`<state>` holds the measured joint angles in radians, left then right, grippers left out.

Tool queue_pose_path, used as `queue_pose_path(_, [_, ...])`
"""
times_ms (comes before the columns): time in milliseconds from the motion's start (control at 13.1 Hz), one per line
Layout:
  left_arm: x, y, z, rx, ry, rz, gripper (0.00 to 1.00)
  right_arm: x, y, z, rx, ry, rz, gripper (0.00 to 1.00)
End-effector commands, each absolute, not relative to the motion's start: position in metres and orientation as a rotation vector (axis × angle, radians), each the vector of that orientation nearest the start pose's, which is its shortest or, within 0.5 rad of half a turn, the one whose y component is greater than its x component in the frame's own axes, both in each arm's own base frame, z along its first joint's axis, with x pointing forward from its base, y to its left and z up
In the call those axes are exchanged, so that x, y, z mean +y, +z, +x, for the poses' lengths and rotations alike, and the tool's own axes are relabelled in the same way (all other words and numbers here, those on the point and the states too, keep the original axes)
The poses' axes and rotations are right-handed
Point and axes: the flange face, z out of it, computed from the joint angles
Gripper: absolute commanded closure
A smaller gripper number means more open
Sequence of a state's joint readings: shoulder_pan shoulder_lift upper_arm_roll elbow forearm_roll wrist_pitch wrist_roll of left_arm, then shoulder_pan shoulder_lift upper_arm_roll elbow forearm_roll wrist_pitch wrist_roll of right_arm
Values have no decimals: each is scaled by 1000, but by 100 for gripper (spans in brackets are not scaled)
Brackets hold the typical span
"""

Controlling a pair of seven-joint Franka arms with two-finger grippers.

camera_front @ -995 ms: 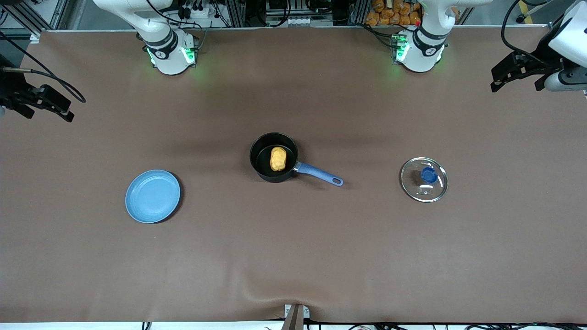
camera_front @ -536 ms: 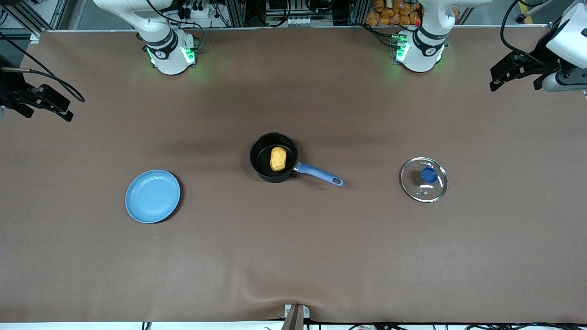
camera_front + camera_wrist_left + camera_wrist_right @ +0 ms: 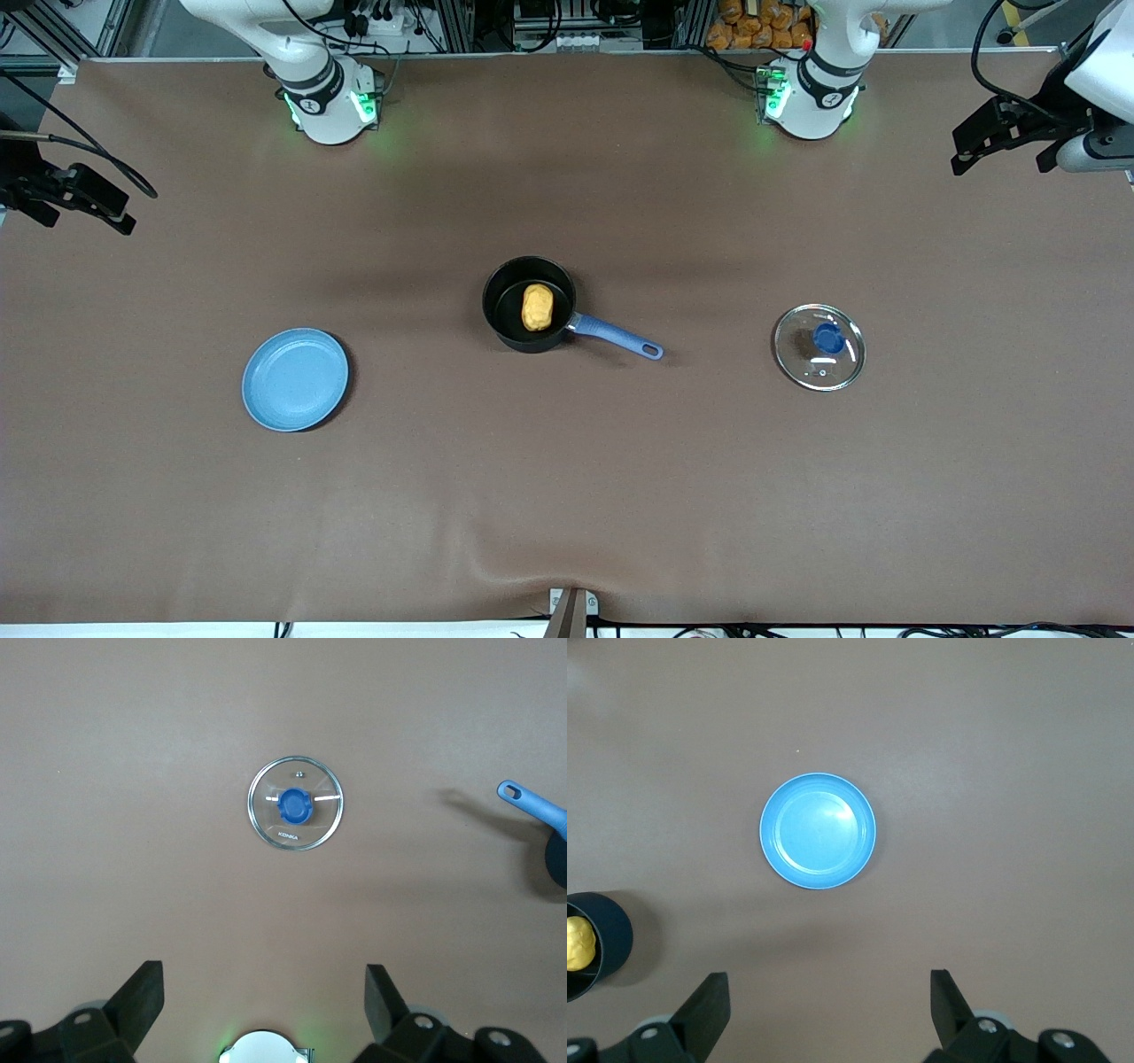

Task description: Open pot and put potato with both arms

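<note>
The black pot with a blue handle stands open at the table's middle. The yellow-orange potato lies inside it. The glass lid with a blue knob lies flat on the table toward the left arm's end; it also shows in the left wrist view. My left gripper is open and empty, raised high at the left arm's end of the table. My right gripper is open and empty, raised high at the right arm's end. The pot's edge and the potato show in the right wrist view.
A flat light-blue plate lies on the brown table toward the right arm's end, also in the right wrist view. The two arm bases stand along the table's back edge.
Both grippers have held still at the table's ends. The pot, potato, lid and plate have not moved.
</note>
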<state>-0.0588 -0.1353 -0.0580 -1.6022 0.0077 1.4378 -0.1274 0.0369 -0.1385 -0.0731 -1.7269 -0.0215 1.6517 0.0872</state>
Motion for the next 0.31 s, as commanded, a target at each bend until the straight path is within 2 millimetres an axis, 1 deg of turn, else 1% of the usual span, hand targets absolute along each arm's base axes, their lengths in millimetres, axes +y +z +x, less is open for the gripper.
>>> queue_pose_path(0, [-66,672,504,-10,30,-3110,0,-25,636,514,177,-102,-3151,0])
queue_pose_path(77, [-67,675,504,-10,18,-3112,0,-24,634,514,174,-97,-3152,0])
queue_pose_path(230, [-64,673,507,-17,26,-3112,0,-24,634,515,172,-102,-3152,0])
